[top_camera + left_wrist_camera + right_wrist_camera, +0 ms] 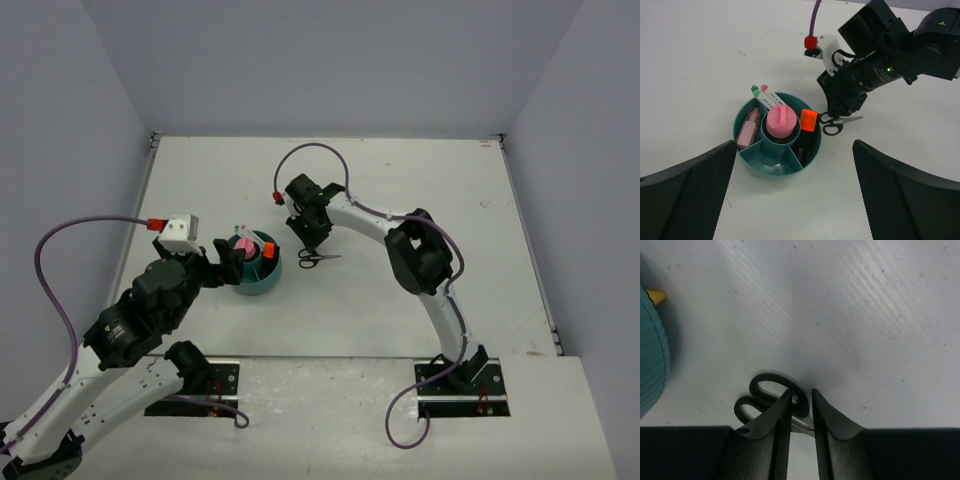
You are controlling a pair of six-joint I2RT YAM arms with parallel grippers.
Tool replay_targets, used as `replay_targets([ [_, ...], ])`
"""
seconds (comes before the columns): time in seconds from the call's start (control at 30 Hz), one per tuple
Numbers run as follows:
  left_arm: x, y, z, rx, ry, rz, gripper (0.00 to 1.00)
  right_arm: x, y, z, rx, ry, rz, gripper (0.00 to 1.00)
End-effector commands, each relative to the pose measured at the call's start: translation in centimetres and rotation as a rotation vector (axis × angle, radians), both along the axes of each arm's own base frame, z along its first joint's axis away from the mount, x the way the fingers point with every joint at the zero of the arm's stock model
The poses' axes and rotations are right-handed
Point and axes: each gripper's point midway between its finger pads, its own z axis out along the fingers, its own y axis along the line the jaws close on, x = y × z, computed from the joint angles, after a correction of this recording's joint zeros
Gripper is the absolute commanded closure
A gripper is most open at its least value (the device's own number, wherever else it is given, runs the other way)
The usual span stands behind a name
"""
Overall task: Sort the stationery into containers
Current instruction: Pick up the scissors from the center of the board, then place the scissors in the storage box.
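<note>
A: The white table (220, 180) is sitting between grey walls (330, 60). What is the left gripper (794, 144) doing over it?

B: It is hanging with its fingers (695, 195) spread wide, holding nothing. The teal organizer (774, 170) is sitting on the table straight ahead of it, in line with the gap between the fingers and apart from both.

A: What is lying in it?

B: A pink round-topped tube (781, 121) is standing in the middle cup. An orange-capped highlighter (807, 131) is leaning in the compartment to the right of that. A pale pink item (748, 131) is lying in the one to the left, and two thin white pens (771, 97) are sticking out of the far one.

A: Where are the scissors (767, 396)?

B: They are lying flat on the table directly under the right gripper (801, 392), just past the organizer's right side as the left gripper sees it. Their black handle loops are pointing to the right gripper's left, toward the organizer.

A: Is the right gripper holding them?

B: Its fingers are standing narrow, one on either side of the spot where the handles meet the blades, with a slim gap showing between them. I cannot tell whether they are pressing on the scissors.
</note>
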Motion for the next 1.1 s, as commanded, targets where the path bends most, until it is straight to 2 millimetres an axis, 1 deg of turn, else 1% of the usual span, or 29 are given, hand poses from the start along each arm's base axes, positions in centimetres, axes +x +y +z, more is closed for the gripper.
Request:
replay_targets([
  [0.0,0.2,-0.1,0.6,0.001,-0.033,-0.007,0.00,-0.5,-0.8,-0.6,-0.056,0.029,0.009,0.87],
  [0.1,0.2,-0.1,0.6,0.001,-0.032,-0.008,0.00,-1.0,-1.3,-0.7,-0.070,0.045,0.011,0.97],
  [0.13,0.2,-0.2,0.6,0.000,-0.031,-0.008,0.00,-1.0,-1.3,-0.3,-0.059,0.037,0.012,0.99],
  [0.17,0.2,-0.2,0.6,0.000,-0.031,-0.009,0.00,-1.3,-1.5,-0.5,-0.065,0.045,0.012,1.00],
  [0.23,0.3,-0.4,0.4,0.003,-0.023,-0.014,0.00,-1.5,-1.6,-0.2,-0.046,0.035,0.003,1.00],
  [0.37,0.3,-0.8,0.4,-0.012,-0.010,-0.023,0.00,-2.2,-2.1,1.5,0.029,-0.017,-0.044,1.00],
  [0.4,0.3,-1.1,0.5,-0.026,-0.007,-0.031,0.00,-2.4,-2.2,2.3,0.058,-0.038,-0.064,1.00],
  [0.47,0.1,-2.0,0.6,-0.064,0.003,-0.064,0.00,-2.9,-2.3,4.0,0.129,-0.076,-0.103,1.00],
  [0.53,-0.2,-3.6,0.4,-0.106,0.022,-0.129,0.00,-4.1,-2.7,4.5,0.173,-0.072,-0.126,1.00],
  [0.57,-0.3,-4.2,0.4,-0.125,0.026,-0.154,0.00,-4.3,-2.7,5.2,0.199,-0.079,-0.135,1.00],
  [0.6,-0.2,-5.3,0.6,-0.158,0.021,-0.190,0.00,-4.3,-2.5,6.8,0.250,-0.103,-0.158,1.00],
  [0.63,-0.2,-6.1,0.5,-0.180,0.025,-0.217,0.00,-4.6,-2.7,7.3,0.267,-0.109,-0.175,1.00],
  [0.67,-0.2,-6.9,0.3,-0.198,0.034,-0.239,0.00,-4.8,-2.9,7.3,0.272,-0.109,-0.188,1.00],
  [0.7,-0.1,-7.5,0.1,-0.211,0.043,-0.255,0.00,-4.9,-3.0,8.1,0.294,-0.122,-0.197,1.00],
  [0.73,0.0,-8.4,-0.7,-0.221,0.069,-0.277,0.00,-4.9,-2.9,9.9,0.343,-0.156,-0.206,1.00],
  [0.8,0.6,-9.7,-0.9,-0.253,0.076,-0.298,0.00,-5.4,-2.9,11.9,0.409,-0.179,-0.217,1.00],
  [0.83,0.8,-10.3,-1.4,-0.259,0.092,-0.304,0.00,-5.7,-2.8,13.4,0.448,-0.198,-0.210,1.00],
  [0.87,1.1,-10.8,-1.7,-0.265,0.100,-0.309,0.00,-6.0,-2.7,14.4,0.473,-0.207,-0.207,1.00],
  [0.9,1.4,-11.2,-1.9,-0.272,0.108,-0.307,0.00,-6.3,-2.6,15.9,0.506,-0.229,-0.201,1.00],
  [0.93,1.7,-11.5,-1.8,-0.280,0.107,-0.306,0.00,-6.6,-2.5,16.7,0.524,-0.242,-0.199,1.00],
  [0.97,1.9,-11.8,-1.6,-0.288,0.103,-0.307,0.02,-6.9,-2.5,17.4,0.543,-0.252,-0.199,1.00],
  [1.0,2.3,-12.2,-1.7,-0.296,0.110,-0.306,0.06,-7.4,-2.4,19.2,0.589,-0.280,-0.194,1.00],
  [1.07,2.9,-13.2,-1.1,-0.319,0.091,-0.323,0.17,-8.5,-1.8,21.0,0.672,-0.280,-0.166,1.00],
])
